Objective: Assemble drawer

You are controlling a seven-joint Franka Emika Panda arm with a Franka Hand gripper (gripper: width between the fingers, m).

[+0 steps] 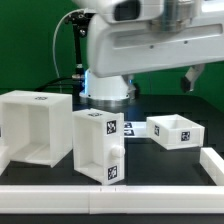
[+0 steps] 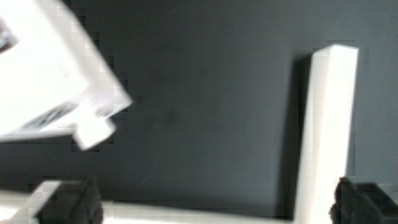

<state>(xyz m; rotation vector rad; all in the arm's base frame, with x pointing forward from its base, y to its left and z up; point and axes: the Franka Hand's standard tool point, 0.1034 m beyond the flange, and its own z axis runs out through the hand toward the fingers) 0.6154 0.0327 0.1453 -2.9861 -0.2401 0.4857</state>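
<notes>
In the exterior view the large cube-shaped shell (image 1: 35,125) stands at the left with its open side toward the front. One tagged tray (image 1: 100,145) stands on end in the middle. A second tray (image 1: 177,130) lies open side up at the right. My gripper (image 1: 195,78) hangs high above bare table in front of that right tray and touches nothing. In the wrist view my gripper (image 2: 217,205) is open and empty, with dark fingertips (image 2: 68,205) wide apart over the dark table. A blurred white drawer part (image 2: 54,70) lies off to one side, clear of the jaws.
Long white border bars edge the table along the front (image 1: 100,195) and the exterior view's right (image 1: 212,160). In the wrist view one bar (image 2: 326,130) meets another (image 2: 196,212) at a corner. The robot's base (image 1: 108,90) stands behind the parts.
</notes>
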